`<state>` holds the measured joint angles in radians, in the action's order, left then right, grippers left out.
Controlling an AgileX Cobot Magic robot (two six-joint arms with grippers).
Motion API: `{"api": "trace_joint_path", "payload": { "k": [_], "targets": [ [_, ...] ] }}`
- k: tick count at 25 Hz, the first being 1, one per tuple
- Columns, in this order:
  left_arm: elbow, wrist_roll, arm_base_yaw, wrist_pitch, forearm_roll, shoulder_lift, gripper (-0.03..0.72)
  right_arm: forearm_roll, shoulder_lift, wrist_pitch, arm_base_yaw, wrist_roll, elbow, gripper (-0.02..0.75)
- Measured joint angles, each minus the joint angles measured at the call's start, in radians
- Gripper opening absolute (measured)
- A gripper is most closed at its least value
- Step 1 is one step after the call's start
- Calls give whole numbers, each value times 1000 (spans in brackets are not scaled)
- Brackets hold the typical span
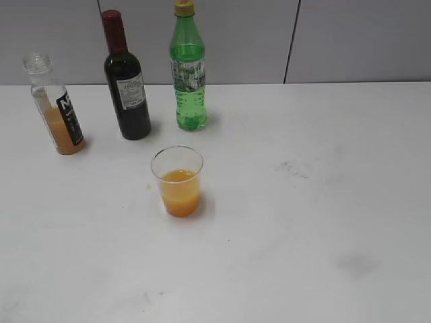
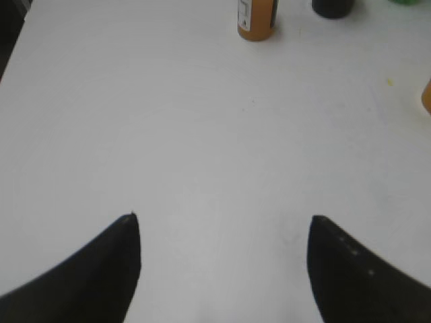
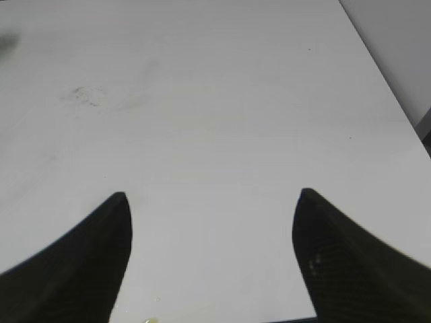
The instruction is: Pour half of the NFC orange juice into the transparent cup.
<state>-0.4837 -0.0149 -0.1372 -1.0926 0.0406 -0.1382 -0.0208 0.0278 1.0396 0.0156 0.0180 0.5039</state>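
Note:
The NFC orange juice bottle (image 1: 57, 108) stands uncapped at the far left of the white table, orange liquid filling roughly its lower half. Its base also shows at the top of the left wrist view (image 2: 256, 19). The transparent cup (image 1: 178, 180) stands in the middle of the table, about half full of orange juice. Its edge shows at the right border of the left wrist view (image 2: 427, 95). My left gripper (image 2: 222, 222) is open and empty over bare table, well short of the bottle. My right gripper (image 3: 212, 198) is open and empty over bare table. Neither gripper shows in the exterior view.
A dark wine bottle with a red top (image 1: 125, 81) and a green plastic bottle with a yellow cap (image 1: 188, 67) stand at the back beside the juice bottle. A small orange drop (image 1: 148, 187) lies left of the cup. The table's right edge (image 3: 397, 94) shows in the right wrist view.

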Motion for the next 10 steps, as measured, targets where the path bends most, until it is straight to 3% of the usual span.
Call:
{"api": "trace_joint_path", "payload": {
  "k": [10],
  "targets": [
    [0, -8, 2, -4, 6, 144, 590, 3, 0, -1, 0, 0, -1, 571]
  ]
}}
